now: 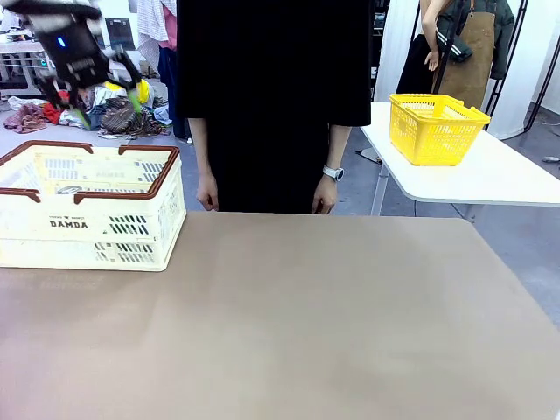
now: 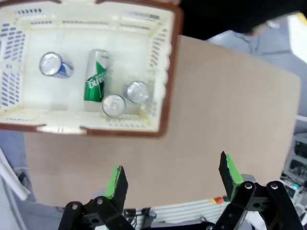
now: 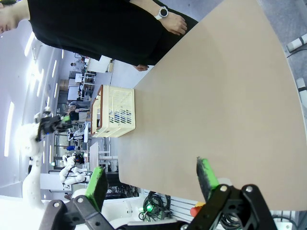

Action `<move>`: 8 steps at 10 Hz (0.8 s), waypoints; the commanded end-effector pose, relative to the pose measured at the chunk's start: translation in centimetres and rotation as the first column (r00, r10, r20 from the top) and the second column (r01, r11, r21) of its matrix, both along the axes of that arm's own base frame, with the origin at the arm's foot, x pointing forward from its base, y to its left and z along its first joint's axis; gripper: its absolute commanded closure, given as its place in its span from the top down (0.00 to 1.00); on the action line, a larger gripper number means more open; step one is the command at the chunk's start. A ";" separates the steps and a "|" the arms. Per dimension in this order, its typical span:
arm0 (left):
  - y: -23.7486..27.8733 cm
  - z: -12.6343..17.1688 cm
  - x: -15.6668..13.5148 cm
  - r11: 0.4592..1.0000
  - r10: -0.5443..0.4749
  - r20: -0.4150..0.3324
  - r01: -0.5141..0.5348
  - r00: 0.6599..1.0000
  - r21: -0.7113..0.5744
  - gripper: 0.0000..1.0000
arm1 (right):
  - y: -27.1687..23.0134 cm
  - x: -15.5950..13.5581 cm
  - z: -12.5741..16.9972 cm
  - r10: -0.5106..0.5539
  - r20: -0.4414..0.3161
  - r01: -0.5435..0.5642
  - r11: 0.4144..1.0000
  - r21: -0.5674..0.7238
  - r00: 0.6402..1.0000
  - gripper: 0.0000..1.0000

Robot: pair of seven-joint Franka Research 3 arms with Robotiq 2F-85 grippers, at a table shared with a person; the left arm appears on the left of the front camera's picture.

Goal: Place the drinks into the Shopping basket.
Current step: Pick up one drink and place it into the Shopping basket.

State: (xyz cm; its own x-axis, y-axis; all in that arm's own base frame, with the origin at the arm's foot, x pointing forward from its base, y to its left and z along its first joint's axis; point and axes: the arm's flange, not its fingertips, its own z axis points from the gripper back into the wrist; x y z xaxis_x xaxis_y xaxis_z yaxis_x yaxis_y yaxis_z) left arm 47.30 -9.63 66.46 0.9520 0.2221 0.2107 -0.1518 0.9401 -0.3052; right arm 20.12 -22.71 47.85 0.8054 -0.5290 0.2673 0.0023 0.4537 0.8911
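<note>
1. My left claw (image 1: 103,94) hangs high above the basket (image 1: 87,229), at the table's (image 1: 306,324) left end, and it looks motion-blurred from the front.
2. In my left wrist view that claw (image 2: 173,176) is spread wide and holds nothing; its green pads (image 2: 116,180) stand well apart over bare table (image 2: 216,105).
3. The basket (image 2: 165,81) lies below and ahead of that claw, cream with a dark brown rim, with "DAMDA" on the side facing me.
4. Four cans sit inside it. A green can (image 2: 95,75) lies on its side near the middle of the floor.
5. A blue-and-white can (image 2: 55,65) stands apart to one side of the green one, silver top up.
6. Two more cans (image 2: 113,105) stand close together by the basket's wall, just beside the green can's end; one (image 2: 137,91) is nearest the slotted side. Their labels are hidden from above.
7. My right claw (image 3: 152,180) is also spread and holds nothing, raised over the table's near edge.
8. From there the basket (image 3: 117,112) sits well away at the table's far end.
9. A person in black (image 1: 271,96) stands at the far side, arms down, hands (image 1: 207,194) at the table's edge, a watch (image 1: 332,172) on one wrist.
10. A yellow basket (image 1: 436,128) sits on a white table (image 1: 490,175) behind.
</note>
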 end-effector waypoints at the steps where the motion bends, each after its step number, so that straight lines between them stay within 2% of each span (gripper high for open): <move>1: -1.9 0.9 -5.5 0.973 -0.183 0.058 0.189 0.981 -0.133 1.00 | 0.0 0.1 0.0 0.001 0.033 -0.001 1.000 0.003 0.999 1.00; 2: -3.6 1.2 -7.7 0.931 -0.308 0.055 0.313 0.950 -0.189 1.00 | 0.0 0.1 0.0 0.001 0.033 -0.001 1.000 0.003 0.999 1.00; 3: -5.2 0.9 -9.8 0.869 -0.437 0.074 0.441 0.897 -0.225 1.00 | 0.0 0.1 0.0 0.001 0.033 -0.001 1.000 0.003 0.999 1.00; 5: -6.1 -1.1 -13.6 0.721 -0.596 0.133 0.600 0.792 -0.346 1.00 | 0.0 0.1 0.0 0.001 0.033 -0.001 1.000 0.003 0.999 1.00; 6: -4.8 -2.6 -14.5 0.662 -0.585 0.201 0.606 0.786 -0.442 1.00 | 0.0 0.1 0.0 0.001 0.033 -0.001 1.000 0.003 0.999 1.00; 7: -2.6 -4.7 -15.4 0.611 -0.491 0.289 0.561 0.822 -0.558 1.00 | 0.0 0.1 0.0 0.001 0.033 -0.001 1.000 0.003 0.999 1.00; 8: -0.4 -7.6 -16.8 0.596 -0.344 0.335 0.479 0.877 -0.644 1.00 | 0.0 0.1 0.0 0.001 0.033 -0.001 1.000 0.003 0.999 1.00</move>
State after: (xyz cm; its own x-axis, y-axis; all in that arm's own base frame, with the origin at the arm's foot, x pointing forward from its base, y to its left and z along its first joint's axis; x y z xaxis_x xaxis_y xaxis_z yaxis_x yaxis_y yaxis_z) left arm 32.24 -12.83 61.70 0.9305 -0.1876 0.3147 0.3664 0.4810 -0.7965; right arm 20.13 -22.70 47.86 0.8056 -0.5287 0.2675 0.0021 0.4541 0.8910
